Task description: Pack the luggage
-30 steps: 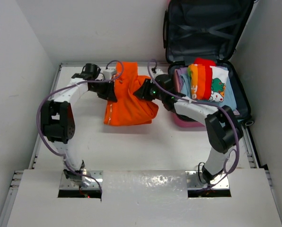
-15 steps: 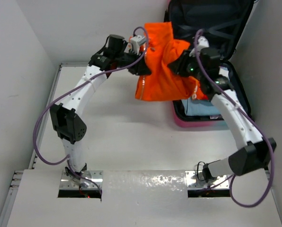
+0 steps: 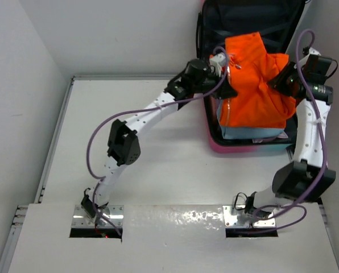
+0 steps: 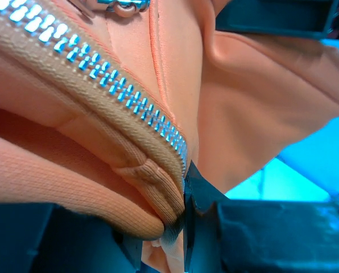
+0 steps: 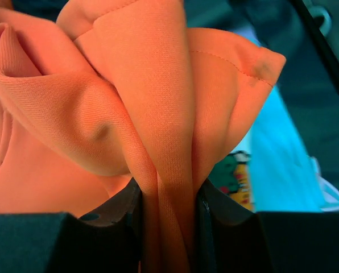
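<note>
The luggage lies open at the far right of the table, its dark-lined lid with crossed straps propped against the back wall. Both grippers hold an orange zip-up garment in the air over the open half. My left gripper is shut on its left edge by the zipper. My right gripper is shut on a bunched fold at its right edge. Folded clothes lie in the luggage beneath, a light blue one showing below the garment and a cartoon print in the right wrist view.
White walls close in the table on the left, back and right. The white table top stretches left of the luggage. The left arm reaches diagonally across the table to the luggage.
Both grippers have carried the orange garment from the table, up and to the right, until it hangs over the open luggage, covering the folded clothes.
</note>
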